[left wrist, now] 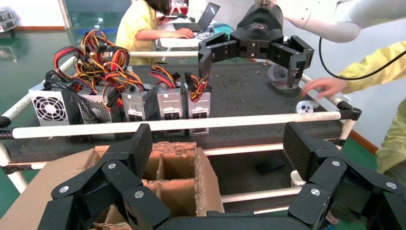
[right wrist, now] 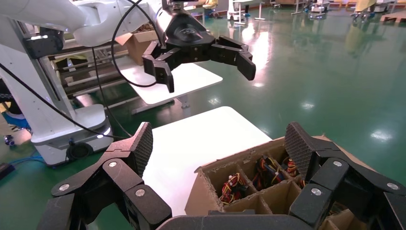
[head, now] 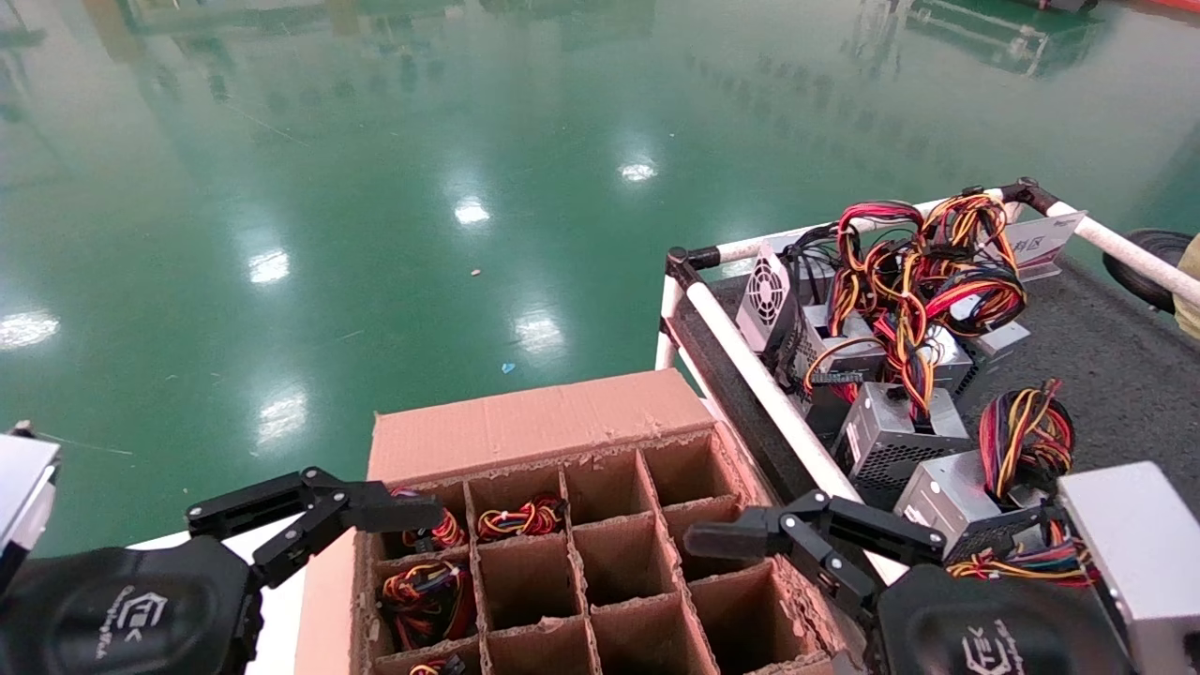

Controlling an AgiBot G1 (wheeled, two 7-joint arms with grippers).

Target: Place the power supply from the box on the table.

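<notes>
The box (head: 534, 424) stands in front of me, its dividers forming square cells. Wire bundles of power supplies (head: 520, 517) show in the left cells (right wrist: 230, 187); their metal bodies are hidden. The right-hand cells look empty. My left gripper (left wrist: 218, 153) hovers open over the box's left side, its far finger (head: 403, 514) above a wired cell. My right gripper (right wrist: 218, 148) is open over the box's right edge, one finger (head: 722, 539) pointing left. Nothing sits between either pair of fingers. The table (head: 1116, 375) lies to the right.
Several power supplies (head: 900, 431) with tangled wires stand along the table's left side behind a white rail (head: 769, 394). A white surface (right wrist: 191, 139) lies left of the box. A person in yellow (left wrist: 143, 24) and a hand (left wrist: 325, 86) are at the table's far side.
</notes>
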